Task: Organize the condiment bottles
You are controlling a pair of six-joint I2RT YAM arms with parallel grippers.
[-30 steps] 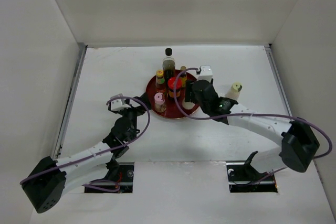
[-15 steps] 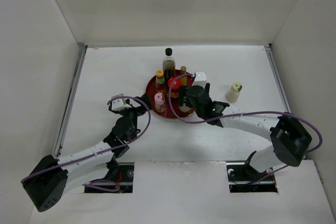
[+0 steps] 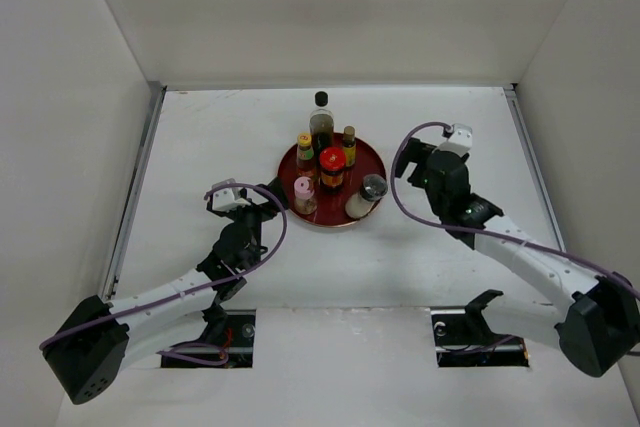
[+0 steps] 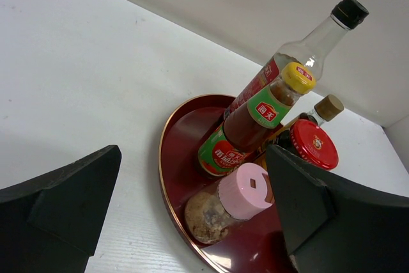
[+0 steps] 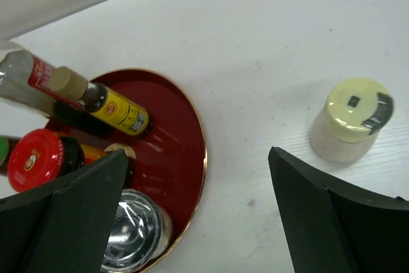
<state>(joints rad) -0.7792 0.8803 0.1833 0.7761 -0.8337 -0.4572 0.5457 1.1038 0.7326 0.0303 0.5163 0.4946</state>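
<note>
**Entry: condiment bottles, placed by reference to the round red tray (image 3: pixel 338 215).**

**Change noted.** A second ago the right gripper (image 5: pixel 198 153) hung over the tray's near-right part. It has since pulled away to the right of the tray. Its fingers now stand wide apart with nothing between them. The silver-topped shaker (image 3: pixel 368 194) leans to the right at the tray's near-right edge, free of the arm. Judged from this, that placement is complete: six containers are on the tray and one is still off it.

**On the tray.**
- Tall black-capped bottle (image 3: pixel 321 119): far side.
- Yellow-capped red sauce bottle (image 3: pixel 305 152): far left.
- Small amber bottle (image 3: pixel 349 144): far right.
- Red-lidded jar (image 3: pixel 332 166): centre.
- Pink-topped shaker (image 3: pixel 303 193): near left.

**Off the tray.** The cream-topped shaker (image 5: pixel 351 119) stands upright on the white table (image 3: pixel 200 147), right of the tray and apart from its rim. In the overhead view the right arm hides it.

**Shaker relative to the claw.** In the right wrist view the shaker sits beyond and outside one finger, not between the pair. The gap between the fingers frames bare table and the tray's rim. Judged from this, the claw must shift sideways toward the shaker before it can straddle it.

**Left gripper (image 3: pixel 268 197).** Its fingers are spread wide and hold nothing. It sits at the tray's near-left side, with the pink-topped shaker just ahead of it.
</note>
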